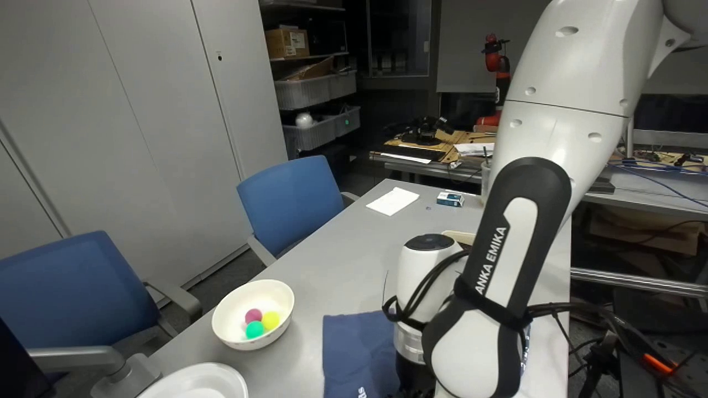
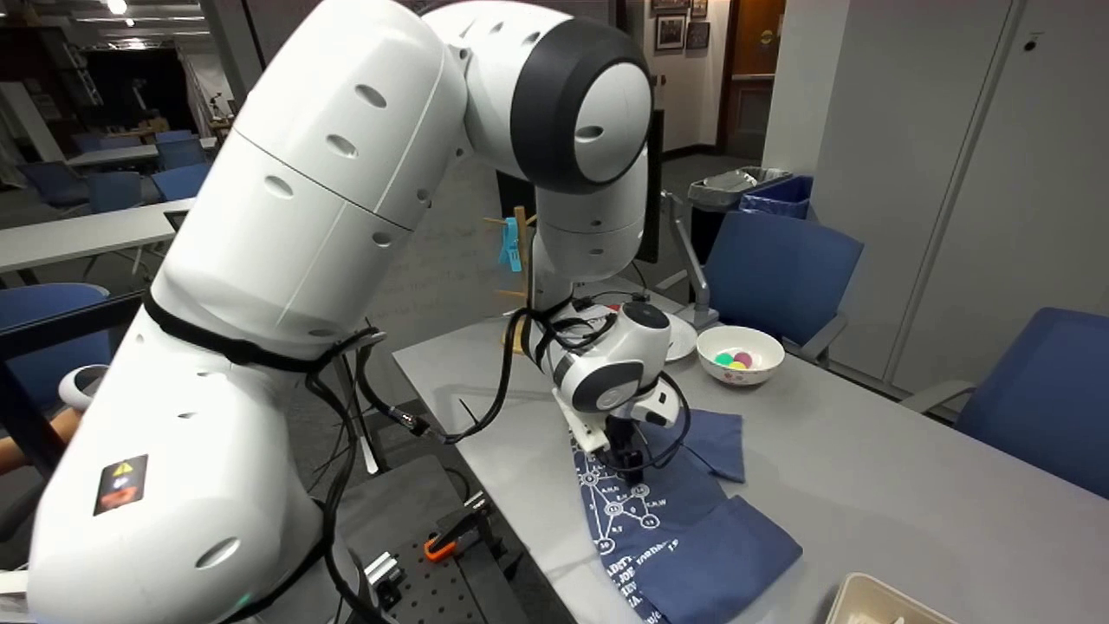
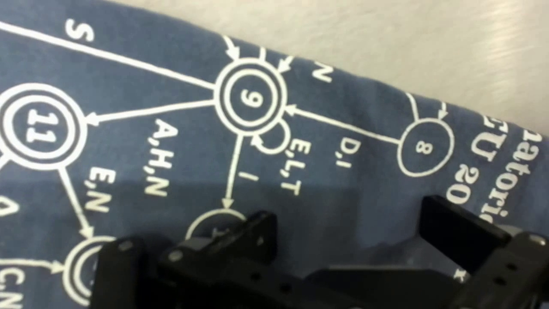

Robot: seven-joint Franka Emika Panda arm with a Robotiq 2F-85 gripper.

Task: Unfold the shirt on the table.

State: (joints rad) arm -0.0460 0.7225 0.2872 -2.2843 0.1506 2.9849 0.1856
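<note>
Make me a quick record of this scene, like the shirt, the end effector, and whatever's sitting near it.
garment: shirt, navy, printed in white
fold state: partly folded, a plain flap lying over it
surface: light grey table
tool: end effector, open, over the shirt; contact unclear
nearby: white bowl holding pink, yellow and green balls
status: unfolding not finished

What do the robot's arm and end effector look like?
The arm is mostly white, with smooth rounded segments and black panels. White lettering reads "ANKA EMIKA" in an exterior view, and a dark label carries a yellow triangle. Black straps and cables run around the arm. The end effector is mostly black, with two angular fingers.
</note>
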